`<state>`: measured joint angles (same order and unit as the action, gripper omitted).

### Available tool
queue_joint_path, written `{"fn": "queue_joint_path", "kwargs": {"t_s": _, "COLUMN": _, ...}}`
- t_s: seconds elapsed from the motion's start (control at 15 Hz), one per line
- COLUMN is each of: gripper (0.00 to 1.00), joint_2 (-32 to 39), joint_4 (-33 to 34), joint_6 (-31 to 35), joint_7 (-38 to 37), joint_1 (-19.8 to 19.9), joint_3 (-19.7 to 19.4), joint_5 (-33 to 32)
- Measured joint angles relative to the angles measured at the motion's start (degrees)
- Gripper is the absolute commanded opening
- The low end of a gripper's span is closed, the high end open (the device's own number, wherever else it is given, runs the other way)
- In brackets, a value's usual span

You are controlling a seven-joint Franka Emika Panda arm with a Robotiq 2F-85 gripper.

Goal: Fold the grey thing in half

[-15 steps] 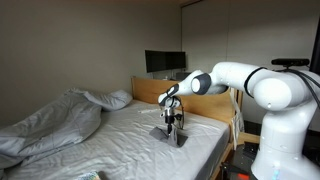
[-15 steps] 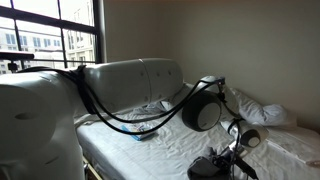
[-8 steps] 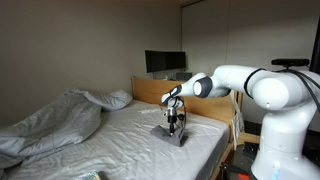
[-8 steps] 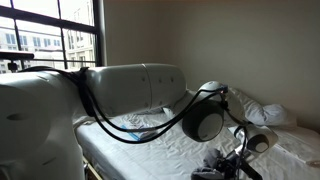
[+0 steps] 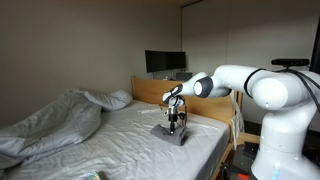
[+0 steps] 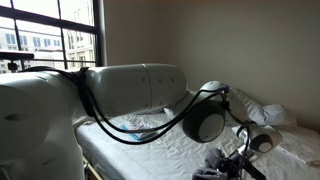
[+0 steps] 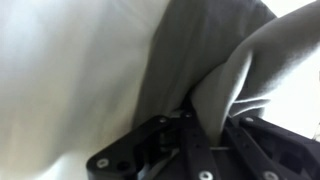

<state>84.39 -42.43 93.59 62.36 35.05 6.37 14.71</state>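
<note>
Grey cloth (image 7: pixel 185 60) is clamped by a raised fold in the tool (image 7: pixel 208 118), jaws closed tight on it.

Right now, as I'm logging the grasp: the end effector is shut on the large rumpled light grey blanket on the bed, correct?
Wrong object. The wrist view shows the end effector shut on the small flat dark charcoal-grey cloth; the large rumpled light grey blanket lies apart from it in an exterior view.
</note>
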Motion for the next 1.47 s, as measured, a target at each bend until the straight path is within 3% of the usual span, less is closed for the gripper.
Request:
{"fn": "queue_joint_path", "kwargs": {"t_s": 0.4, "gripper": 0.09, "joint_2": 0.0, "joint_4": 1.5, "joint_6": 0.0, "joint_7": 0.0, "joint_1": 1.5, "joint_3": -0.7, "joint_5": 0.0}}
{"fn": "queue_joint_path", "kwargs": {"t_s": 0.47, "gripper": 0.15, "joint_2": 0.0, "joint_4": 1.5, "joint_6": 0.0, "joint_7": 0.0, "joint_1": 1.4, "joint_3": -0.7, "joint_5": 0.0}}
{"fn": "queue_joint_path", "kwargs": {"t_s": 0.53, "gripper": 0.34, "joint_2": 0.1, "joint_4": 1.5, "joint_6": 0.0, "joint_7": 0.0, "joint_1": 1.2, "joint_3": -0.7, "joint_5": 0.0}}
{"fn": "queue_joint_path", "kwargs": {"t_s": 0.67, "gripper": 0.41, "joint_2": 0.1, "joint_4": 1.5, "joint_6": 0.0, "joint_7": -0.1, "joint_1": 0.8, "joint_3": -0.7, "joint_5": 0.0}}
{"fn": "queue_joint_path", "kwargs": {"t_s": 1.27, "gripper": 0.99, "joint_2": 0.2, "joint_4": 2.8, "joint_6": 0.0, "joint_7": -1.4, "joint_1": 0.3, "joint_3": -1.5, "joint_5": 0.0}}
{"fn": "queue_joint_path", "kwargs": {"t_s": 1.47, "gripper": 1.00, "joint_2": 0.1, "joint_4": 5.4, "joint_6": 0.2, "joint_7": -2.6, "joint_1": 0.9, "joint_3": -2.1, "joint_5": 0.0}}
